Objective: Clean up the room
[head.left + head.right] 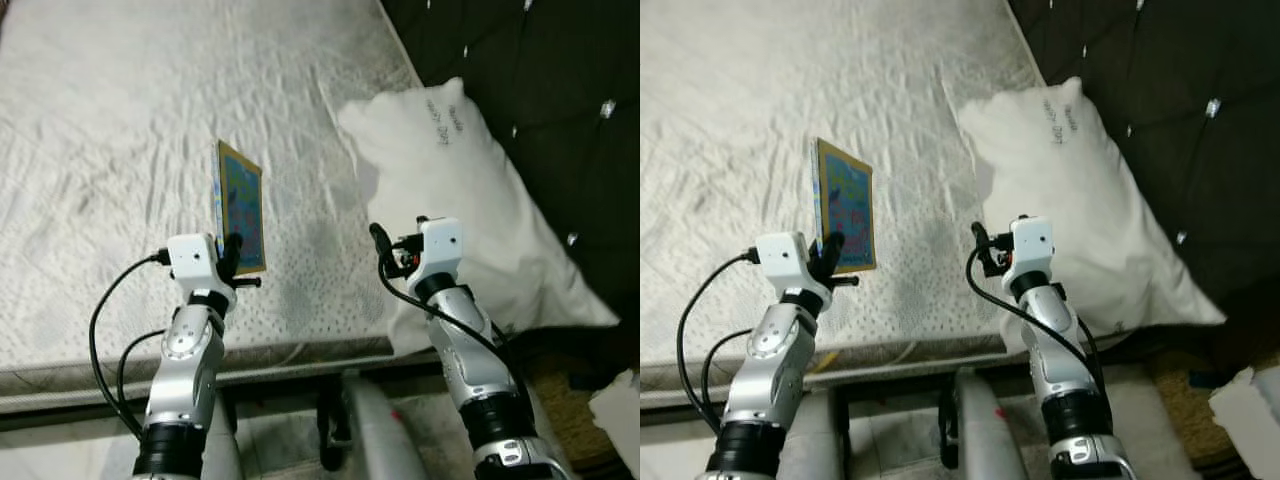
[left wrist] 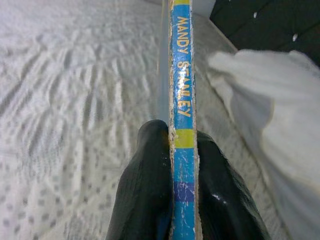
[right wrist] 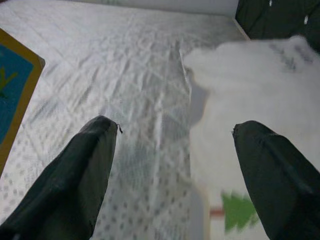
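Left end effector (image 1: 232,256) gripped a thin book (image 1: 242,207) upright above the bed (image 1: 110,150). Right end effector (image 3: 172,175) hung open beside the pillow (image 1: 460,170).

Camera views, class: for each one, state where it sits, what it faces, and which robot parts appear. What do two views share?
Eye views: head, looking down at mattress; both arms.
Left wrist: along left gripper clamping book.
Right wrist: along open right gripper toward pillow.
Shared: all show the pillow.
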Available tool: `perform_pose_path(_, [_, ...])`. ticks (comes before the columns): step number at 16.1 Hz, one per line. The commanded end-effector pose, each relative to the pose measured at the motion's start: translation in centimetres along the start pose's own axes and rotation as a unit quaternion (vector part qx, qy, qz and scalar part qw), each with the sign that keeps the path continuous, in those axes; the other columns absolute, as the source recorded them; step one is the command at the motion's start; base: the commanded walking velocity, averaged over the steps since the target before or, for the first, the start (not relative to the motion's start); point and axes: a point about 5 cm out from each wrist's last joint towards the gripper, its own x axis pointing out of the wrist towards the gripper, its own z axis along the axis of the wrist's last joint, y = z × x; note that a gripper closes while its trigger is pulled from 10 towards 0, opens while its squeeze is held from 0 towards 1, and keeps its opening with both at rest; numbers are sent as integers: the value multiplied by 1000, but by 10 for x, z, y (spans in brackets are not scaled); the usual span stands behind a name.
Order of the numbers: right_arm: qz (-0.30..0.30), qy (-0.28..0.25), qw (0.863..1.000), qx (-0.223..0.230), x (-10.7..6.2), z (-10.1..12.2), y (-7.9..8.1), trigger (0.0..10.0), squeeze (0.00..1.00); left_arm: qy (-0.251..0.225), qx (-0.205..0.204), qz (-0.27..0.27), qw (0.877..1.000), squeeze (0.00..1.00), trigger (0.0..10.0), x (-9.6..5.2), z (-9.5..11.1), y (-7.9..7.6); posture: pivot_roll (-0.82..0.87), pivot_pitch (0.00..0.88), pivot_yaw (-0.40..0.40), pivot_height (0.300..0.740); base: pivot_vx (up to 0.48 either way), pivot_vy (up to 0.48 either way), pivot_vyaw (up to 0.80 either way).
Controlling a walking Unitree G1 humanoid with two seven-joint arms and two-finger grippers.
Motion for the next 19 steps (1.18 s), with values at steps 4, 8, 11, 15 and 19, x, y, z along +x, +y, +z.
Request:
perform_pose_path(4, [-4,10,1000,3,-2,-3,-3,10000,0,-17,0,2,1000,0,10000,2,6,-2,18,202,-72,596,0,0,0])
perform_pose_path(8, [-3,11,1000,4,-1,-2,-3,10000,0,-17,-3,6,1000,0,10000,2,6,0,17,207,-74,596,0,0,0])
perform_pose_path(11, [-2,12,1000,4,0,-2,-3,10000,0,-20,-7,9,1000,0,10000,3,7,1,16,208,-76,596,0,0,0])
perform_pose_path(15, [-2,12,1000,4,0,-2,-3,10000,0,-25,-12,2,1000,0,10000,4,8,0,15,208,-74,596,0,0,0])
perform_pose_path(19, [-4,12,1000,2,0,-2,-3,10000,0,-29,-13,-8,999,0,10000,3,9,-3,14,207,-74,596,364,0,0])
